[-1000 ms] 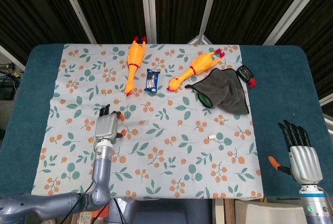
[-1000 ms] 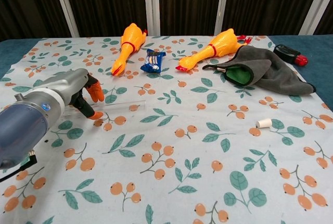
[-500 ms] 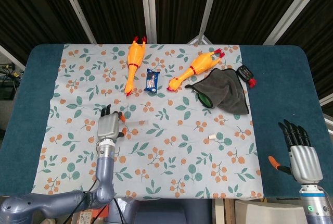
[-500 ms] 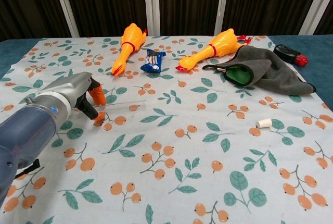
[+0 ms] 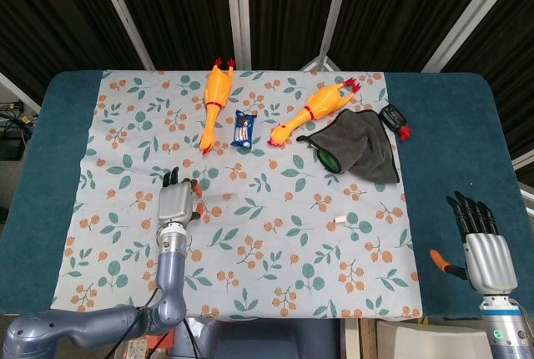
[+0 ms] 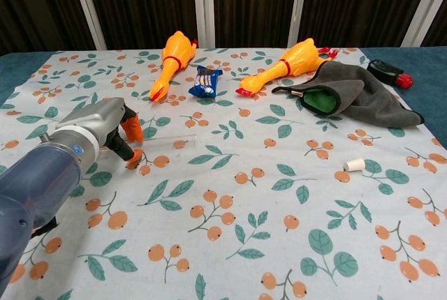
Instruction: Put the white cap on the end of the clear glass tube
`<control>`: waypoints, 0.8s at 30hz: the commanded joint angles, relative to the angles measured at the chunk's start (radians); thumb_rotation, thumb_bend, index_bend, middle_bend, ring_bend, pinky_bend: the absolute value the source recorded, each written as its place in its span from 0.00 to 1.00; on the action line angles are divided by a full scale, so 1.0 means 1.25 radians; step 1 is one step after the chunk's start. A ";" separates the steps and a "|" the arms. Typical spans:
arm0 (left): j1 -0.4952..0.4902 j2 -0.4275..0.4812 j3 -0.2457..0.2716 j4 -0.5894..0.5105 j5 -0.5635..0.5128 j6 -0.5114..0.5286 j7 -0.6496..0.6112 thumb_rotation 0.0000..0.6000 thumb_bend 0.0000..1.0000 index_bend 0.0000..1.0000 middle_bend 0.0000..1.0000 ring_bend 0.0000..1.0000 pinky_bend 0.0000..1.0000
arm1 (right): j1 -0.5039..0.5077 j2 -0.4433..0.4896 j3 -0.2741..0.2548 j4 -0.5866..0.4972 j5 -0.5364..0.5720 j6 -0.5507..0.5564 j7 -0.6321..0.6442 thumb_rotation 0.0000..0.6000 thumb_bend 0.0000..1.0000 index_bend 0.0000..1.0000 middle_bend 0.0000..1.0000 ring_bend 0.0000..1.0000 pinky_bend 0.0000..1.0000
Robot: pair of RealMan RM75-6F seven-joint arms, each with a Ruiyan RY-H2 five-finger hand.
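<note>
The clear glass tube (image 5: 219, 199) (image 6: 167, 144) lies flat on the patterned cloth, left of centre. My left hand (image 5: 174, 201) (image 6: 98, 127) sits low over the tube's left part, fingers pointing down on either side of it, and I see no closed grip. The white cap (image 5: 340, 220) (image 6: 354, 165) lies on the cloth far to the right, apart from both hands. My right hand (image 5: 481, 242) hovers by the table's near right corner, fingers straight and spread, holding nothing. It shows only in the head view.
Two rubber chickens (image 5: 214, 102) (image 5: 313, 108), a blue snack packet (image 5: 244, 128) and a grey cloth (image 5: 360, 144) with a green-rimmed opening lie at the back. A small black and red object (image 5: 394, 117) sits at the cloth's right edge.
My left hand has sunk slightly lower over the tube. The tube, the cap and my right hand have stayed where they were.
</note>
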 commanded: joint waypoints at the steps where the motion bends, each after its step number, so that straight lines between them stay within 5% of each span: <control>1: 0.000 0.000 -0.002 -0.002 0.008 0.003 -0.006 1.00 0.69 0.58 0.43 0.01 0.00 | 0.000 0.000 0.000 -0.001 0.000 0.000 0.001 1.00 0.26 0.00 0.00 0.00 0.00; 24: 0.005 0.120 -0.006 -0.122 0.126 -0.066 -0.134 1.00 0.79 0.61 0.46 0.01 0.00 | 0.008 -0.008 0.002 -0.010 -0.014 -0.006 -0.033 1.00 0.26 0.00 0.00 0.00 0.00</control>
